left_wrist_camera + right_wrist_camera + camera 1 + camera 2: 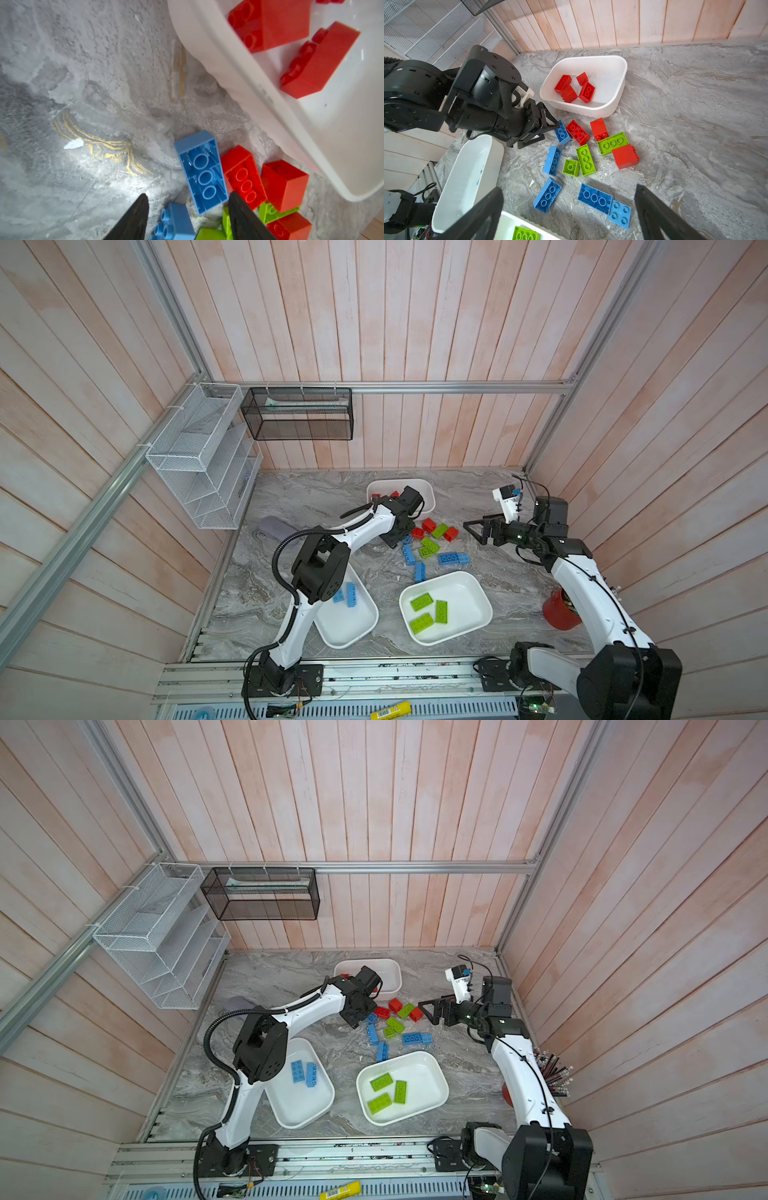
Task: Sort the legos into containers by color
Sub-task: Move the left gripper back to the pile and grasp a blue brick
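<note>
Nearest the arm bases, two white tubs are sitting on the marbled grey counter (249,605): the left tub (353,630), partly under the left arm's elbow (320,568), is holding two blue legos (351,594), and the right tub (465,601) beside it is holding three lime legos (422,601). Just beyond them the loose legos (585,160) are lying in a cluster on the counter, five blue ones toward the near and left side, three lime in the middle and three red toward the far side. The right end effector (473,531) is hovering above the counter to the right of this cluster, its jaws standing wide apart and gripping nothing. The left end effector (189,194) is reaching down at the cluster's far left corner with its fingers (137,220) apart; the end of an upturned blue lego (200,172) is lying between the fingertips, the gap is showing wider than the brick, and nothing is being clamped. An upturned red lego (243,176) is lying just beside that blue one. Farthest back, the far tub (610,68) is holding four red legos (586,92).
</note>
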You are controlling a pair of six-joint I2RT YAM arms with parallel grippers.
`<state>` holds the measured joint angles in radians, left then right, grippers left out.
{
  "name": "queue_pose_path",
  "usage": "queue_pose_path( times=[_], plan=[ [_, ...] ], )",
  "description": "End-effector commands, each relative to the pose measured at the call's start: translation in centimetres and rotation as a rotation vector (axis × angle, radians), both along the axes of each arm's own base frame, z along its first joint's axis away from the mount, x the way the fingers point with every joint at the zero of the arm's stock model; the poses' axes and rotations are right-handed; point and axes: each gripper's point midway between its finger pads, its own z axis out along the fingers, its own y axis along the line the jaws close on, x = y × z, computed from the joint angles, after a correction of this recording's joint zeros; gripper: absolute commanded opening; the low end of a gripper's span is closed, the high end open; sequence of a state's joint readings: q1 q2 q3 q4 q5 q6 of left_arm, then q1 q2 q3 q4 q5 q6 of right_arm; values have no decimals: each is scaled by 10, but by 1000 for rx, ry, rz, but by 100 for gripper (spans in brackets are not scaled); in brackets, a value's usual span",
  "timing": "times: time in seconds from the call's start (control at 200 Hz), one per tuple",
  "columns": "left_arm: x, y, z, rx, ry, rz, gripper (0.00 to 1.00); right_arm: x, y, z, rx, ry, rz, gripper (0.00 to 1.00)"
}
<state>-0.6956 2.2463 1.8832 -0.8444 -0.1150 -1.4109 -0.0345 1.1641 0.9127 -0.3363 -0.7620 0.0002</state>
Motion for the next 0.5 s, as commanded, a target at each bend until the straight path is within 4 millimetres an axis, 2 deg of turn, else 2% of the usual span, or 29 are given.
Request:
queue_pose_path(
  times=[0.0, 0.265, 0.495],
  plan=[
    [16, 0, -4, 7, -43, 38, 64, -1, 1, -2, 13, 1, 11, 98],
    [26, -2, -19, 17, -21, 15, 64, 1, 1, -1, 15, 4, 16, 98],
    [9, 7, -36, 88, 67, -3, 59, 0, 2, 0, 16, 3, 19, 98]
  ],
)
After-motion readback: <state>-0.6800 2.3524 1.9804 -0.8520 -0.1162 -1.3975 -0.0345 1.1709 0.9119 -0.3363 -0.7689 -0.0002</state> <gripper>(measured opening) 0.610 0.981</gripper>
